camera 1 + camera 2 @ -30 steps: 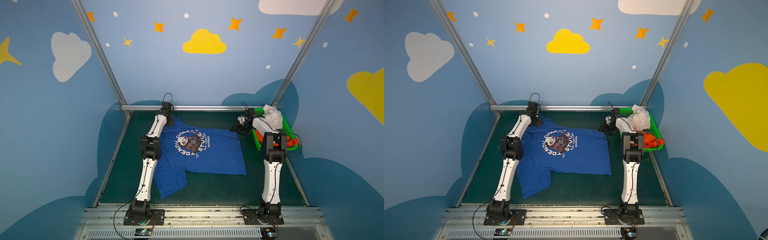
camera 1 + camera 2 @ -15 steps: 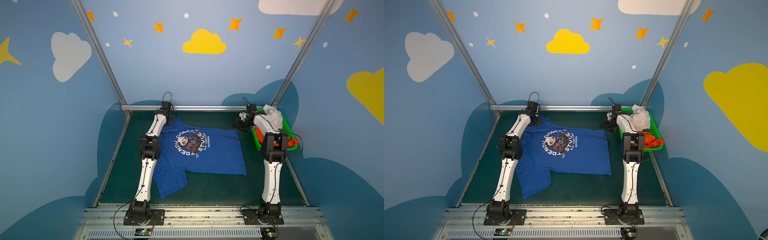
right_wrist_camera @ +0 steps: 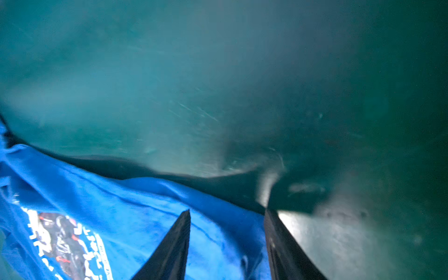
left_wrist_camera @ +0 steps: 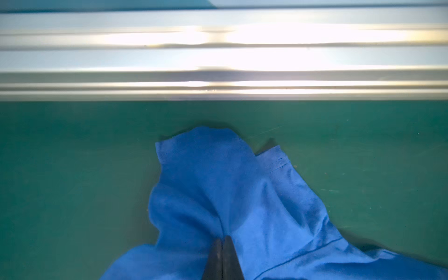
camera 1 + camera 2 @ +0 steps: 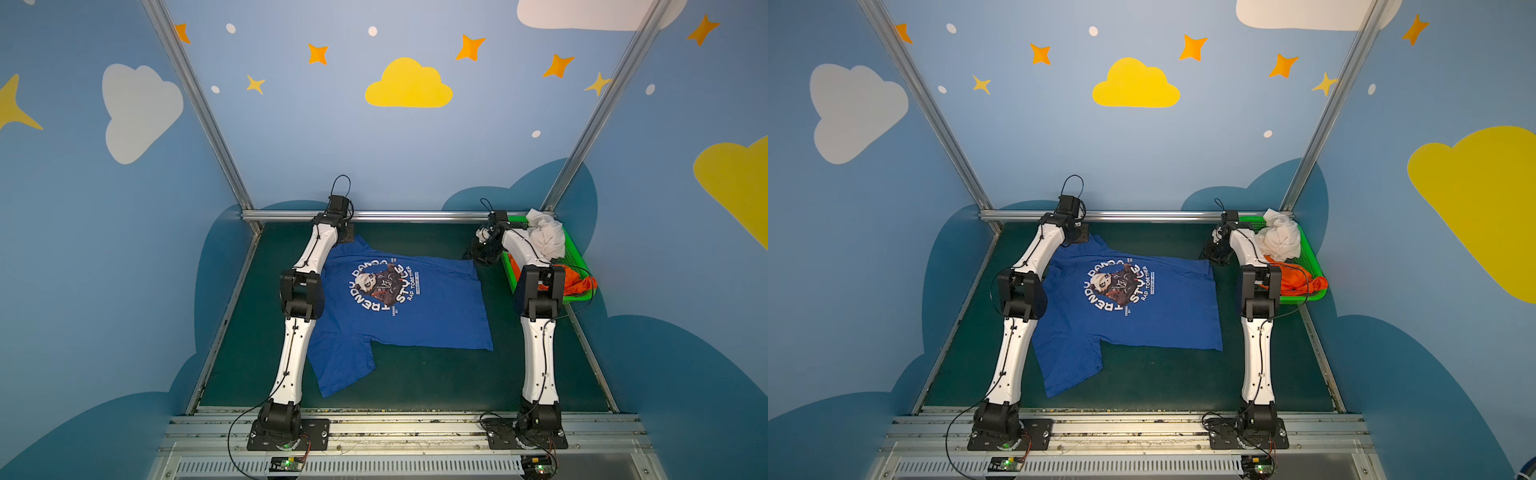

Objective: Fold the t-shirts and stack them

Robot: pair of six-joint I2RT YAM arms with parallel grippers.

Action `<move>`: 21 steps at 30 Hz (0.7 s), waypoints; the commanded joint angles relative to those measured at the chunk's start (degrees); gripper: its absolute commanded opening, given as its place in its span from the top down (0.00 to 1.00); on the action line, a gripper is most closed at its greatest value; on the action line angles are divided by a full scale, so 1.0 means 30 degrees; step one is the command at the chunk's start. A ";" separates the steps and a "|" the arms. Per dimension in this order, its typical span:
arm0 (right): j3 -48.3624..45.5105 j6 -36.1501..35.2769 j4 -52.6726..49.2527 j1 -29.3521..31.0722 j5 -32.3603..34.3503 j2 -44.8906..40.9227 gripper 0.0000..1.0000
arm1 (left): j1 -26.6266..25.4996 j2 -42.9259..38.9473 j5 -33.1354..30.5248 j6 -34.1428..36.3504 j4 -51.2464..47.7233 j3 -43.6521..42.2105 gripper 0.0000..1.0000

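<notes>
A royal-blue t-shirt [image 5: 415,307] lies spread print-up on a green mat [image 5: 415,382], just beside a green mesh basket [image 5: 575,255] holding a crumpled white t-shirt [image 5: 546,239] and an orange t-shirt [image 5: 579,286]. The left gripper [image 4: 222,238] pinches the blue cloth at the edge farthest from the basket. The right gripper [image 3: 227,211], jaws apart, sits over the corner nearest the basket; blur may hide contact.

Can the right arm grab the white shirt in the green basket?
Probably yes. The white shirt sits on top in the green basket, uncovered, just beside the right gripper, whose jaws stand open over a corner of the blue shirt. Nothing lies between them.
</notes>
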 commanded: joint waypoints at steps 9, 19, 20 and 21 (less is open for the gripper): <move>0.0499 -0.0253 -0.0429 0.0171 0.0852 -0.0349 0.53 | -0.0157 -0.1177 -0.0676 0.0322 -0.0753 -0.0171 0.95; 0.0000 -0.0528 0.0427 0.0396 0.1305 -0.1063 0.51 | -0.0246 -0.1206 -0.1388 0.0490 -0.1016 -0.0171 0.95; -0.0056 -0.0523 0.0545 0.0427 0.1304 -0.1142 0.52 | -0.0245 -0.1206 -0.1467 0.0498 -0.1042 -0.0171 0.95; -0.0058 -0.0569 0.0590 0.0463 0.1296 -0.1160 0.53 | -0.0246 -0.1206 -0.1538 0.0528 -0.1046 -0.0171 0.95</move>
